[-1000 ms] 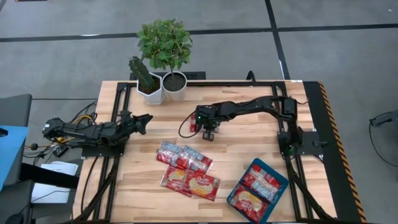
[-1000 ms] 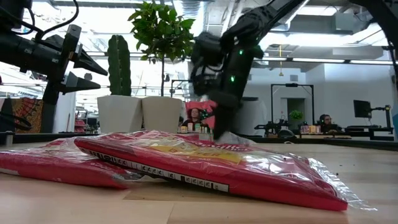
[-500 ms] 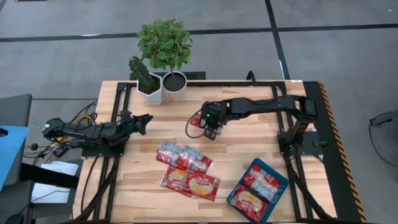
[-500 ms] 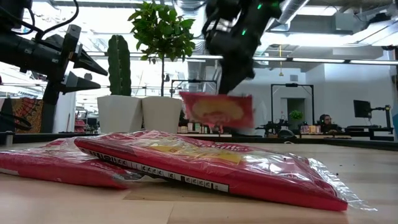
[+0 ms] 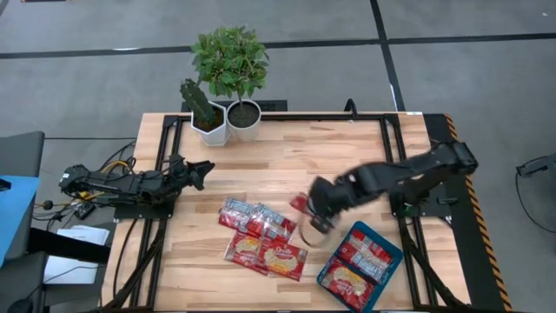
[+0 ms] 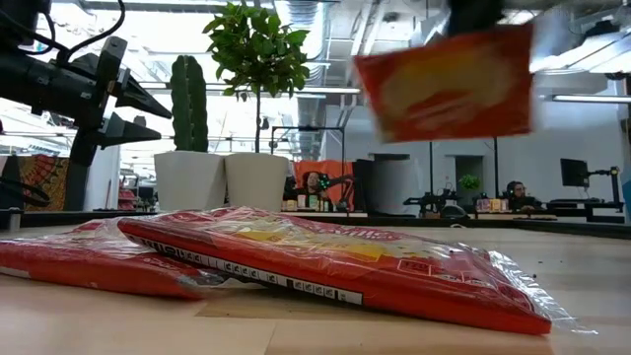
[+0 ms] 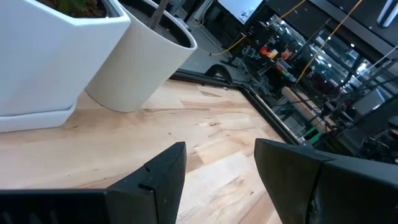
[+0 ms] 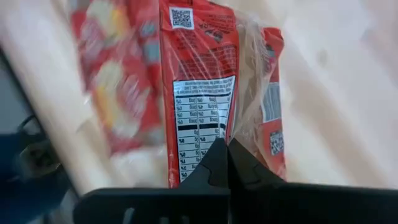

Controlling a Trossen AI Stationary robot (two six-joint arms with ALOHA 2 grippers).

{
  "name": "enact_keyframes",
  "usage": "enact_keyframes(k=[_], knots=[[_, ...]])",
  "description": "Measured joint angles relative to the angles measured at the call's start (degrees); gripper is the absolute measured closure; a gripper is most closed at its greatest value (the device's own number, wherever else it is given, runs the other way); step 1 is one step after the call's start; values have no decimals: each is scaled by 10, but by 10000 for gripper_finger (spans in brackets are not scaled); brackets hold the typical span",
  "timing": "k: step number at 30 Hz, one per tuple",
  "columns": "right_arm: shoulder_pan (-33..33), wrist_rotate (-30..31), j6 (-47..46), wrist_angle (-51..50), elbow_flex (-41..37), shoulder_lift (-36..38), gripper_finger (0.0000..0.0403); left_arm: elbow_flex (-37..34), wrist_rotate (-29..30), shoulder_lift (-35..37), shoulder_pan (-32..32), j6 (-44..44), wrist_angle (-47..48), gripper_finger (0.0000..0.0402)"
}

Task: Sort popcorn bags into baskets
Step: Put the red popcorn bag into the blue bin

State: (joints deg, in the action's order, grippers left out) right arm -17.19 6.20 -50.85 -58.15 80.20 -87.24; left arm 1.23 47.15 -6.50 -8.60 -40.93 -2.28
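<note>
My right gripper (image 5: 315, 217) is shut on one red popcorn bag (image 6: 444, 84), which hangs in the air between the pile and the basket. Several more popcorn bags (image 5: 261, 236) lie overlapping on the table near the front middle, and they fill the foreground of the low view (image 6: 325, 261). The teal basket (image 5: 383, 237) sits at the near right with popcorn bags lying in it. My left gripper (image 5: 207, 169) waits open at the table's left side, level, above the wood (image 7: 219, 171). My right gripper pinches the popcorn bag between its two shut fingers at one end (image 8: 214, 132). The fingers come from above, slanting down. The bag hangs below them, lifted clear of the table and a little tilted, its printed label side (image 8: 199, 93) toward the wrist camera.
Two white pots, one with a cactus (image 5: 208, 122) and one with a leafy plant (image 5: 243, 117), stand at the far edge left of the middle. Black frame rails (image 5: 408, 235) run along the table's right and left sides. Bare wood lies in the table's middle.
My right gripper has risen and swung from the far middle of the table toward the near edge and the basket, rolling as it went. The popcorn bag has gone with it, from just above the wood to high in the air.
</note>
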Motion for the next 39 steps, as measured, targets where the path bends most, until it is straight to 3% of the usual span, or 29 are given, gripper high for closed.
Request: enact_keyframes(k=[10, 16, 26, 39], knots=[[-225, 17, -298, -7, 1, 10, 403, 0, -2, 0, 0, -29, 0, 219], [-307, 32, -423, 41, 1, -34, 403, 0, -1, 0, 0, -24, 0, 219], [-350, 27, -520, 68, 1, -107, 402, 0, -1, 0, 0, -29, 0, 219], [-371, 12, -584, 44, 1, -115, 402, 0, -4, 0, 0, -31, 0, 219]])
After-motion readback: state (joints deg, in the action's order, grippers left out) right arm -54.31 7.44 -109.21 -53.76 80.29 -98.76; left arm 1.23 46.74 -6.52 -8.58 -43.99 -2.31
